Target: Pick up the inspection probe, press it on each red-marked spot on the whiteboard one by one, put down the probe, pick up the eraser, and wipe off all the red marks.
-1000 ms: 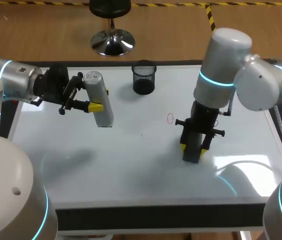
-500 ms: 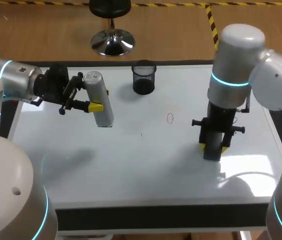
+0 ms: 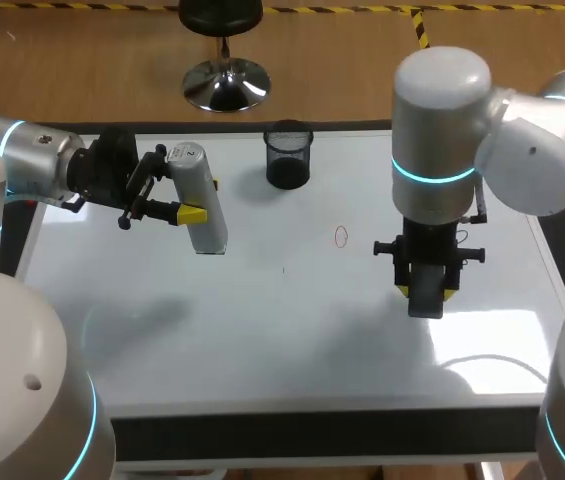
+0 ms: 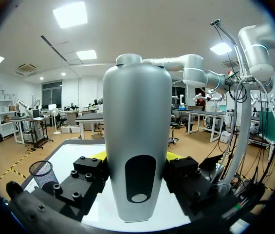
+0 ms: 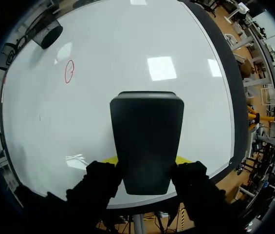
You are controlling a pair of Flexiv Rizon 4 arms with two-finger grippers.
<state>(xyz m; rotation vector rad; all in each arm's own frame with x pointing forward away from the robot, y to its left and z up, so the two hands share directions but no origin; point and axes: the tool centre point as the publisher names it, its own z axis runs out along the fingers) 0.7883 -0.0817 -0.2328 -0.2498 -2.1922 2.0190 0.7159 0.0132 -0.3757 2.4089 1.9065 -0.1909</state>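
At the far left, the left gripper (image 3: 198,198) is clamped on the probe (image 3: 208,234), which hangs over the whiteboard (image 3: 262,330) and has not been put down. Farther right, beyond a mesh cup (image 3: 288,156) at the far edge, one red ring (image 3: 341,236) sits unwiped near the middle. Just right of it, the right gripper (image 3: 425,290) is clamped on the eraser (image 3: 424,303), pointed down at the board. Wiping looks underway, with that ring left to erase.
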